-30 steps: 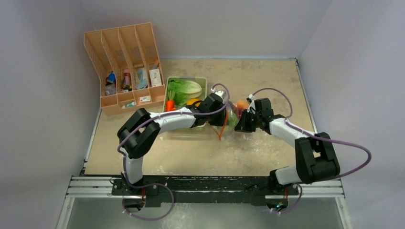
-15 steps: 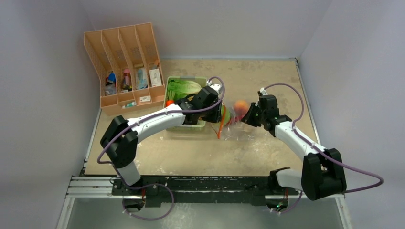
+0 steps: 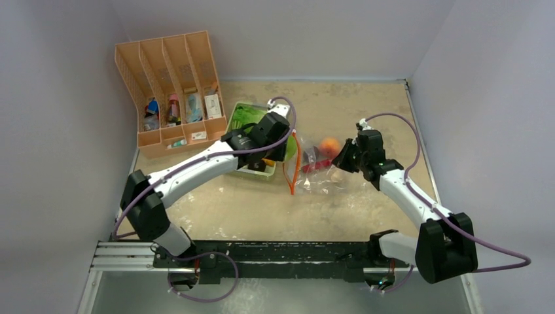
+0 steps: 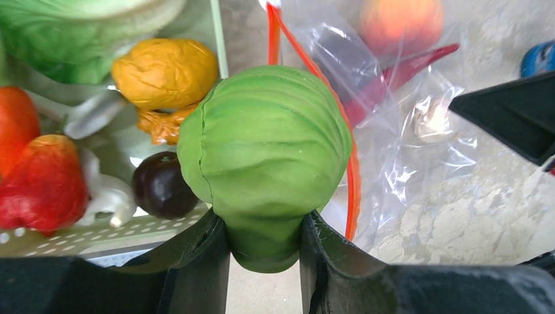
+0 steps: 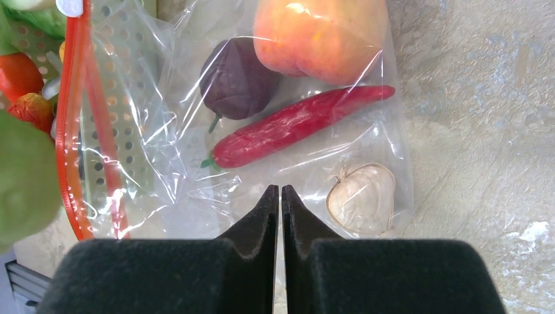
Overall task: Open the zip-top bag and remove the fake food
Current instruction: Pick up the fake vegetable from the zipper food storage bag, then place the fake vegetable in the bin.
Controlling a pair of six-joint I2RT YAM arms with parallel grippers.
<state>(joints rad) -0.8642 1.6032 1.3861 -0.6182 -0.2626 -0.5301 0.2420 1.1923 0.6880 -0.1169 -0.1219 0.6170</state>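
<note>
The zip-top bag (image 3: 321, 178) lies on the table right of the tray, its orange-red zip strip (image 5: 72, 118) open. My left gripper (image 4: 265, 243) is shut on the round green cabbage (image 4: 265, 150) and holds it outside the bag's mouth, over the tray's near right corner; it also shows in the top view (image 3: 278, 140). Inside the bag lie a peach (image 5: 321, 33), a red chili (image 5: 294, 124), a dark purple piece (image 5: 239, 78) and a beige garlic-like piece (image 5: 362, 196). My right gripper (image 5: 281, 193) is shut, empty, above the bag.
The pale-green tray (image 4: 98, 229) holds a leafy lettuce (image 4: 78, 26), a yellow pepper (image 4: 163, 72), a dark plum (image 4: 160, 190) and red pieces (image 4: 39, 183). An orange file organizer (image 3: 173, 91) stands at the back left.
My left gripper has drawn the cabbage out of the bag, leftward and away toward the tray. The bag's mouth has spread open. My right gripper has shifted slightly right and has risen above the bag.
</note>
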